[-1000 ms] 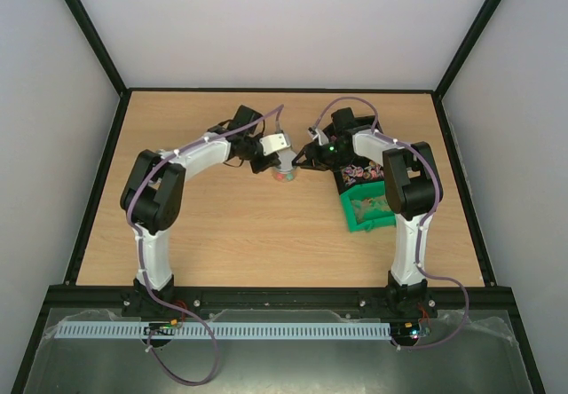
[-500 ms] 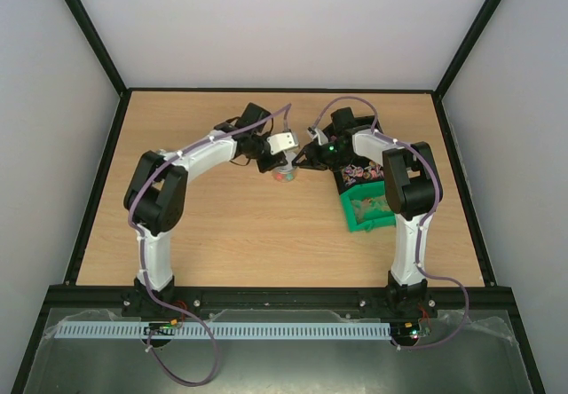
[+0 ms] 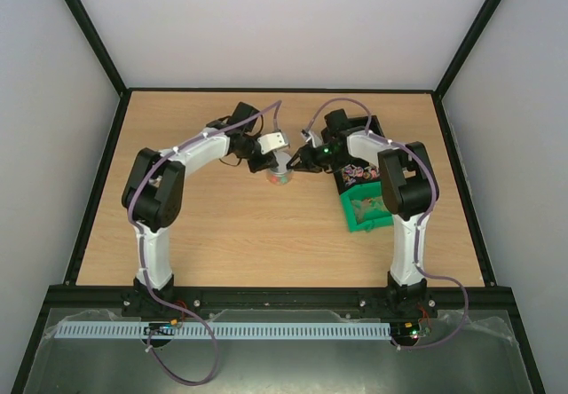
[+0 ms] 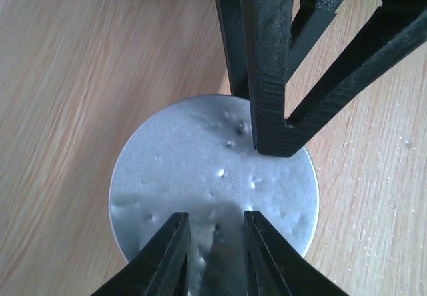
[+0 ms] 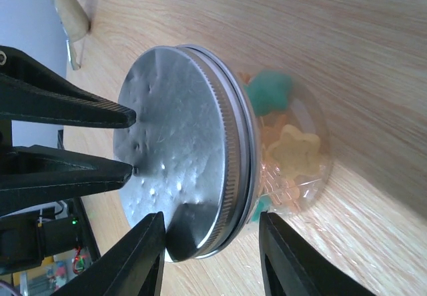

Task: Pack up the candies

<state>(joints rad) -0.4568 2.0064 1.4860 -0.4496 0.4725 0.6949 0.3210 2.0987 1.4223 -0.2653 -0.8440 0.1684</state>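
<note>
Left end effector [image 4: 215, 215]: fingers a narrow slit apart, tips resting on the silver lid [image 4: 193, 169] of a clear jar [image 5: 320, 133]; grips nothing. Right end effector [image 5: 212, 216]: wider apart, straddling the lid's rim from the side; contact unclear. Candies [image 5: 292, 151] sit inside the jar, under the lid. Jar stands on the wooden bench [image 3: 231, 225]; green bin [image 3: 366, 215] near the jar. White walls [image 3: 284, 21] beyond.

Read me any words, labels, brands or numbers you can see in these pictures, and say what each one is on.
None: no text can be read in any view.
The metal lid is bare, dented silver. The clear jar shows only candies. The green bin carries no print that shows in the top view.
</note>
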